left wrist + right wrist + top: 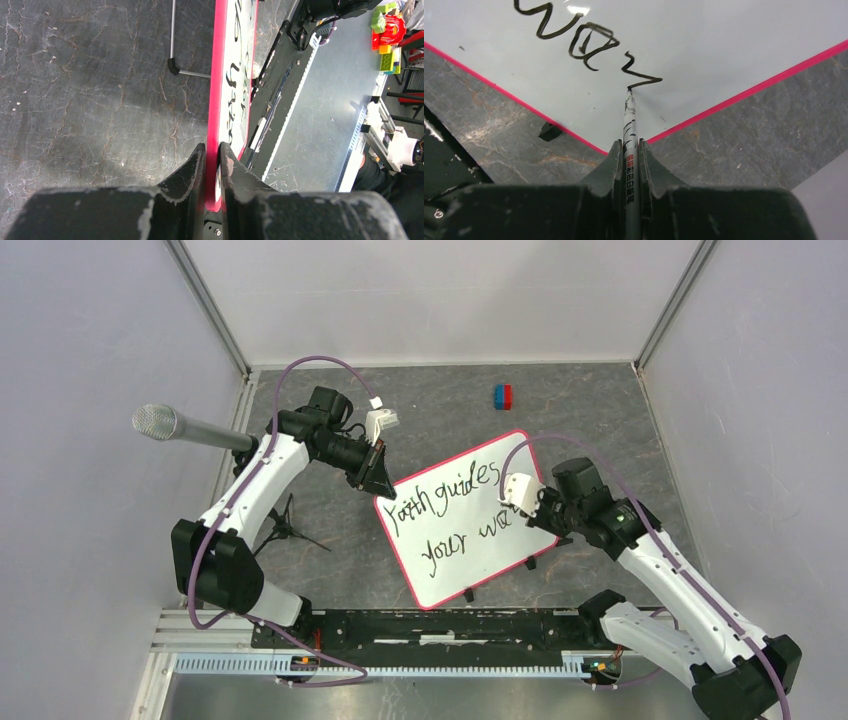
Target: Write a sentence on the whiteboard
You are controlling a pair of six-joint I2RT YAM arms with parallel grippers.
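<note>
Sitting askew on the dark table [600, 430] between the two arms, the whiteboard [450, 578] is seen from above with its far left corner at the left gripper [212, 150] and its right edge under the right gripper [629, 147]. The left gripper is closed on the board's pink rim at that corner, with one finger on each side of the rim, as shown by the left wrist view. A marker [630, 120] is clamped between the fingers of the right gripper, pointing away from the wrist, and its tip is pressed against the white surface close to a corner of the board. The sentence [470, 483] is written in black in two lines, and the marker tip is placed at the end of a zigzag stroke just after "wa" in the lower line. A small red and blue block [502, 396] is set well apart, beyond the board.
</note>
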